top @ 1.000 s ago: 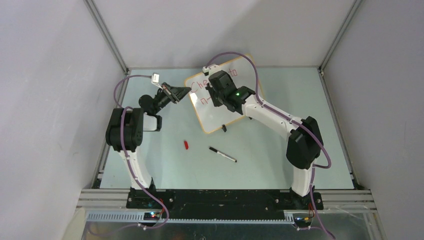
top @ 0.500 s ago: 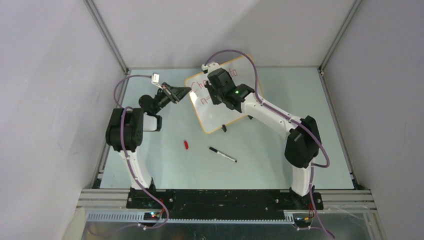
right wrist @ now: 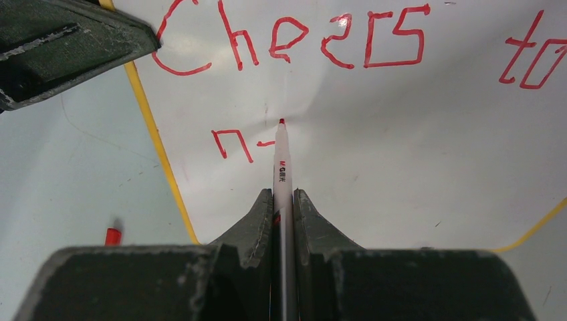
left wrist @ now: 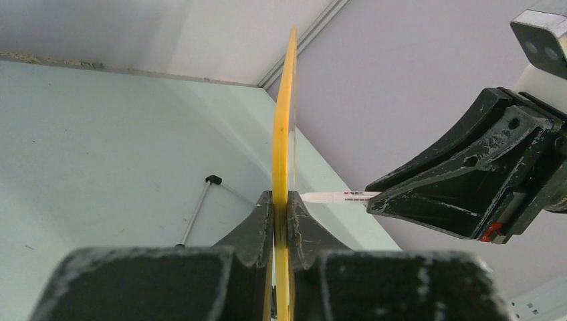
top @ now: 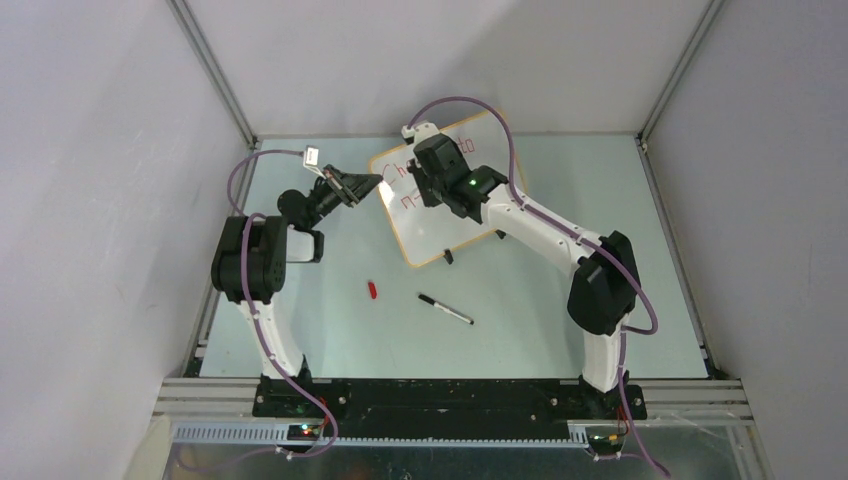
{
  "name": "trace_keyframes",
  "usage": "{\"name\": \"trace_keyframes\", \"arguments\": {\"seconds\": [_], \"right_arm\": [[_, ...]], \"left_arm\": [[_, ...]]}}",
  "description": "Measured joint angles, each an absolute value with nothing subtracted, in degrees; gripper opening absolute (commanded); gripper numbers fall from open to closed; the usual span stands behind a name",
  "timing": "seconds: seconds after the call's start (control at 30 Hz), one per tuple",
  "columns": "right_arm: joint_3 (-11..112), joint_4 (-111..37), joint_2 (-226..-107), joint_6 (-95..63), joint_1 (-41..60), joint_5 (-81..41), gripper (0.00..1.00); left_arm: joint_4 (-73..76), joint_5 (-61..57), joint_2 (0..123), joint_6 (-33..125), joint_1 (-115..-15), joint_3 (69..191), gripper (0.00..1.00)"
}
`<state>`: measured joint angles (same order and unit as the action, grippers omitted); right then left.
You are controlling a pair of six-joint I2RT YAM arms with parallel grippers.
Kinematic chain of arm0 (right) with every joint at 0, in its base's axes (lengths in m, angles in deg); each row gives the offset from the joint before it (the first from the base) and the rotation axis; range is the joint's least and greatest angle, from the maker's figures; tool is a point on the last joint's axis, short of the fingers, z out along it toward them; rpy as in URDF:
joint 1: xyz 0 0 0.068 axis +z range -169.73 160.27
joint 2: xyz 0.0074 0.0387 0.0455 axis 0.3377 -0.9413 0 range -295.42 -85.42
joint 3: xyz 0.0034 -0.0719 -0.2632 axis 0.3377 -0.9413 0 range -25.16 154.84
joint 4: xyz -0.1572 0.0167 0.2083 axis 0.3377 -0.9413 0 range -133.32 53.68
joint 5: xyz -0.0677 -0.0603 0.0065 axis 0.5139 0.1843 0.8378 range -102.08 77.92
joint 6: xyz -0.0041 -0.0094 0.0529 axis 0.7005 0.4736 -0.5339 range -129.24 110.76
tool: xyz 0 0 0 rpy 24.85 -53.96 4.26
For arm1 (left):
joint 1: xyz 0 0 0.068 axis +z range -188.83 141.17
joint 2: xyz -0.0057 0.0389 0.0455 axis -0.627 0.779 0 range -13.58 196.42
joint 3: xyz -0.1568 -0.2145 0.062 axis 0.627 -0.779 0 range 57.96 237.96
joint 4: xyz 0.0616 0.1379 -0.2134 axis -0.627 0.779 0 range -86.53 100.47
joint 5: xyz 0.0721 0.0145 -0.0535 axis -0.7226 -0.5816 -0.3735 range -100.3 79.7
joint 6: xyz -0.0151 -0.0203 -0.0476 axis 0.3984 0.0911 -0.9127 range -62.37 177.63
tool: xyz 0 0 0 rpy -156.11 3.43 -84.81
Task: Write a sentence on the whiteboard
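The whiteboard (top: 440, 232) is flat, shiny and white, with round corners and a thin yellow rim. It stands tilted at the far middle of the table (top: 560, 320). The left gripper (left wrist: 281, 200) pinches its left edge. The right gripper (right wrist: 284, 197) squeezes a thin white marker (right wrist: 281, 160). The marker points straight ahead, its red tip on the board. The red sentence (right wrist: 294, 47) says "Cheers to", with "n" below.
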<state>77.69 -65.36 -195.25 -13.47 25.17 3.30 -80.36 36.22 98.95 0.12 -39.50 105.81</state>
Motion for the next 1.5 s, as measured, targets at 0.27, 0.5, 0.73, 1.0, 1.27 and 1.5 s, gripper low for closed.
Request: {"name": "trace_keyframes", "arguments": {"seconds": [0.27, 0.5, 0.73, 1.0, 1.27, 1.5], "right_arm": [[77.69, -65.38, -195.27, -13.47, 26.15, 2.58, 0.00], [77.45, -65.36, -195.27, -13.47, 26.94, 2.16, 0.00], [75.65, -65.23, -195.25, -13.49, 27.07, 2.23, 0.00], [73.10, -65.19, -194.28, -13.49, 27.07, 2.23, 0.00], [72.16, -65.25, -193.85, -13.53, 26.61, 2.21, 0.00], [72.18, -65.58, -193.65, -13.53, 25.37, 2.23, 0.00]], "left_arm": [[-80.45, 36.33, 98.95, 0.12, -39.50, 105.81, 0.00], [-80.45, 36.37, 98.92, 0.12, -39.50, 105.81, 0.00], [-80.03, 36.28, 98.95, 0.14, -39.50, 105.81, 0.00], [-79.88, 36.20, 98.95, 0.14, -39.50, 105.81, 0.00], [-79.94, 36.17, 98.95, 0.14, -39.50, 105.81, 0.00], [-79.86, 35.98, 98.95, 0.16, -39.50, 105.79, 0.00]]}}
